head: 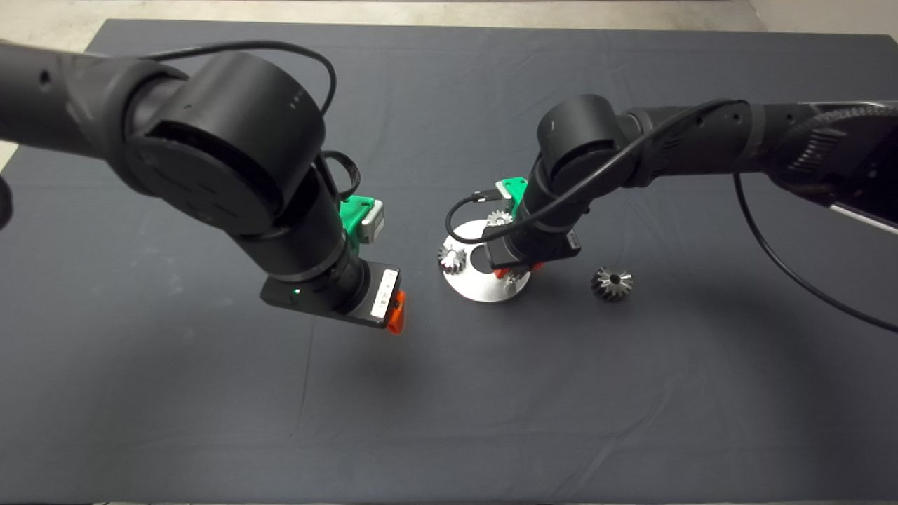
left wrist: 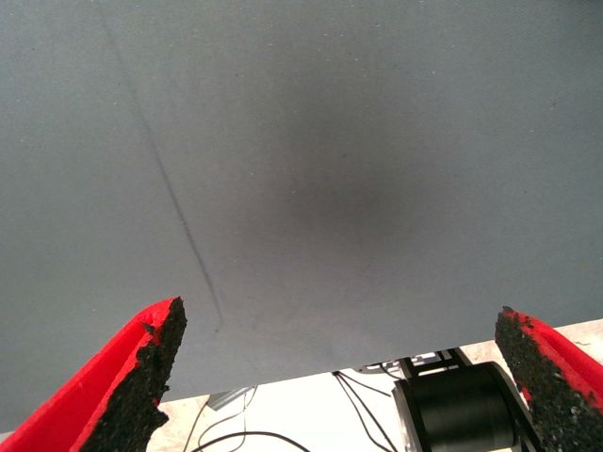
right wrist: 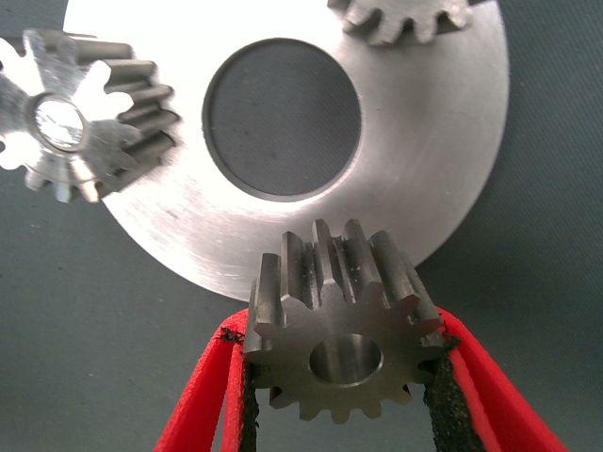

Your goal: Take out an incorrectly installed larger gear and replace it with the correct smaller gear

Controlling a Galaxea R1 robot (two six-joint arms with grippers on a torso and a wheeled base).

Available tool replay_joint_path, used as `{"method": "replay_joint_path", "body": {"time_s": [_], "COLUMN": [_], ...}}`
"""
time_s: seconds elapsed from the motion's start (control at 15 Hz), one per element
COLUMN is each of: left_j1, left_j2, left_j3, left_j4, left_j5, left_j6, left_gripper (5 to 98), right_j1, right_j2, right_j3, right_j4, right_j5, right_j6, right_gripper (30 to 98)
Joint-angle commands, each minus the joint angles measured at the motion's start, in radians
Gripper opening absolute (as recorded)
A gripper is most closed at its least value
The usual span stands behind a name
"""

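The larger gear [head: 612,283], dark with flared star-like teeth, lies alone on the mat to the right of the round silver plate [head: 481,289]. My right gripper [head: 515,272] hovers over the plate's near right rim. It is shut on the smaller gear [right wrist: 344,330], a shiny gear with blunt teeth whose centre hole [right wrist: 347,361] shows between the red fingers [right wrist: 490,395]. Two matching small gears sit on the plate, one at the left rim [head: 452,259] and one at the far rim [head: 499,218]. My left gripper [head: 394,312] hangs open over bare mat, left of the plate.
The plate has a wide centre hole [right wrist: 283,118] showing the mat beneath. In the left wrist view the mat's edge [left wrist: 377,363] shows, with floor, cables and a black cylinder [left wrist: 462,410] beyond it. The left arm's bulky elbow [head: 224,140] hangs over the mat's left half.
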Motion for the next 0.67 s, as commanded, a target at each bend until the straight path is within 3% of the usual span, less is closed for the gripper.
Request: {"method": "replay_joint_path", "body": {"time_s": [0.0,0.6], "left_j1": [-0.022,-0.021], "left_j2": [-0.001,0.002], "left_j3": [0.001,0.005], "left_j4": [0.006,0.004], "left_j5": [0.069,0.067], "left_j6": [0.014,0.014], "left_gripper": [83.9,83.9], "right_j1": [0.025,0.027], "right_j2": [0.042,0.013], "right_j3": [-0.023,-0.006], "right_j4": [-0.033,-0.029], "right_j5": [-0.089,-0.094], "right_j6": [-0.004,0.004], "right_gripper": [36.0,35.9]}}
